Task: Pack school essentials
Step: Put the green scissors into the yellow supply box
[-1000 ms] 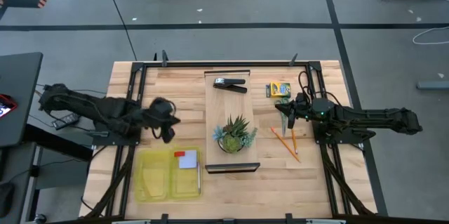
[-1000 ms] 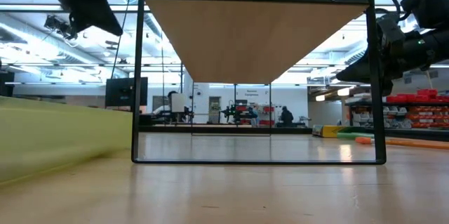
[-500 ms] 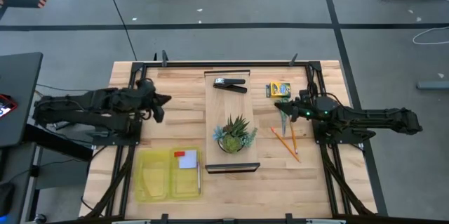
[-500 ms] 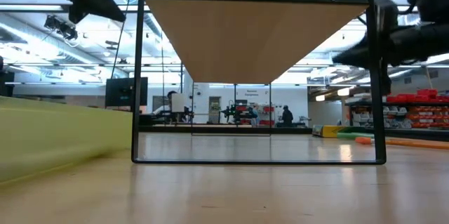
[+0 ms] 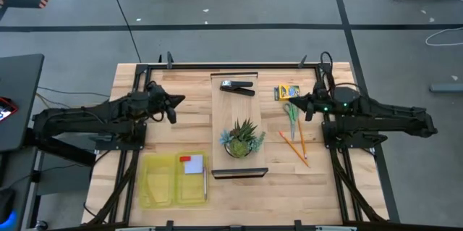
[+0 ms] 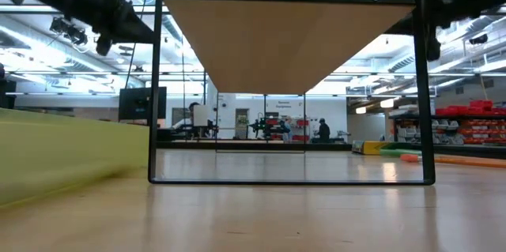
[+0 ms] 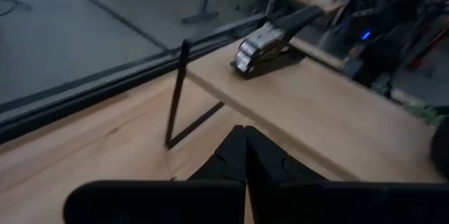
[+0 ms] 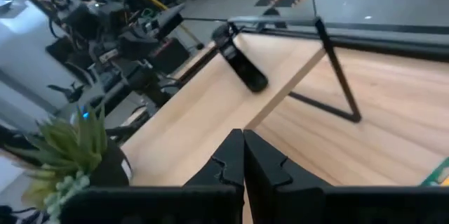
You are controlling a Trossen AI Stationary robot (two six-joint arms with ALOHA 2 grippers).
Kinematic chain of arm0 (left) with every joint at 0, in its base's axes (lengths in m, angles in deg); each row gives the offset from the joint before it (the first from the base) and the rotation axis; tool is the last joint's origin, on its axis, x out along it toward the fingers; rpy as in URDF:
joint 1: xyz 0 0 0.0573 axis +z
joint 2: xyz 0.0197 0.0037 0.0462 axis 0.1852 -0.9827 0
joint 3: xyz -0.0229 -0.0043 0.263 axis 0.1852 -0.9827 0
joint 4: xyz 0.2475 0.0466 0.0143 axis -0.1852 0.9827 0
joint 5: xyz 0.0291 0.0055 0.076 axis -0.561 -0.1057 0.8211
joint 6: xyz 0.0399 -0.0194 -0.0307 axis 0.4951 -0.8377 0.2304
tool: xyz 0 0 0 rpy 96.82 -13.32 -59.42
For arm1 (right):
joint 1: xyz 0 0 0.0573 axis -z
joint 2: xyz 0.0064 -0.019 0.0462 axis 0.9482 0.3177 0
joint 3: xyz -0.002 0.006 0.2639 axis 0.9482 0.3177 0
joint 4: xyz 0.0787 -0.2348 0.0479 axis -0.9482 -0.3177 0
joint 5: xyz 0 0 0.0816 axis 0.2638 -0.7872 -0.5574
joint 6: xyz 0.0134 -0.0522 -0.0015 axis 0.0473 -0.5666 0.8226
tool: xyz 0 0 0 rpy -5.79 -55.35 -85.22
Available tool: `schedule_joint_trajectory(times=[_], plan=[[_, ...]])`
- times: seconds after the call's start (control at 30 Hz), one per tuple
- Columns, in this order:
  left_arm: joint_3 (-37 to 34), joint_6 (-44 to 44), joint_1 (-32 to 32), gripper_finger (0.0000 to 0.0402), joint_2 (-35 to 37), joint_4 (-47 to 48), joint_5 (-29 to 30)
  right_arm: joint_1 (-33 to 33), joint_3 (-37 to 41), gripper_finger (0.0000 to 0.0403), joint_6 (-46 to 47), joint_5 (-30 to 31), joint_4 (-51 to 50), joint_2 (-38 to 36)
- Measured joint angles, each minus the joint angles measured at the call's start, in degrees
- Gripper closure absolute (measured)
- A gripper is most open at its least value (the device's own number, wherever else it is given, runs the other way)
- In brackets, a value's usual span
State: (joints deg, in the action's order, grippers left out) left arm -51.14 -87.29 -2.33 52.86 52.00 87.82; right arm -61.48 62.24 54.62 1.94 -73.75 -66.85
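On the shelf (image 5: 236, 111) sit stapler (image 5: 237, 86) and plant (image 5: 241, 138); scissors (image 5: 290, 111), crayon box (image 5: 287, 92) and pencils (image 5: 298, 146) lie right, tray (image 5: 173, 180) left.

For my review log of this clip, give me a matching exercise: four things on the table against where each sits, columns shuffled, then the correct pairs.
Things:
1. black stapler
2. green-handled scissors
3. pale blue square note pad
4. spiky green potted plant

Places:
A. inside the yellow tray
B. near end of the raised shelf
C. on the table just below the crayon box
D. far end of the raised shelf

Pairs: 1-D, 2-C, 3-A, 4-B
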Motion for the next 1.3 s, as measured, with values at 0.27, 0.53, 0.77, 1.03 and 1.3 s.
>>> schedule_joint_trajectory(times=[0.27,0.53,0.77,1.03,1.3], plan=[[-8.2,1.5,2.9,0.0398,6.1,-6.9,-3.5,0.0,-5.7,0.0393,6.9,5.1,-11.0,5.3],[-14.6,1.7,5.2,0.0397,12.9,-12.7,-6.3,0.0,-8.2,0.0393,18.5,5.4,-25.5,17.6],[-15.3,4.1,5.4,0.0397,15.3,-12.6,-6.7,0.0,-8.2,0.0369,24.8,-1.1,-30.2,29.1],[-15.3,2.6,5.4,0.0397,17.3,-11.3,-10.4,2.3,-8.2,0.027,26.0,-2.0,-30.1,36.6],[-15.3,1.0,5.4,0.0393,17.1,-11.0,-11.2,11.5,-8.2,0.0243,18.9,-3.8,-26.9,39.9]])
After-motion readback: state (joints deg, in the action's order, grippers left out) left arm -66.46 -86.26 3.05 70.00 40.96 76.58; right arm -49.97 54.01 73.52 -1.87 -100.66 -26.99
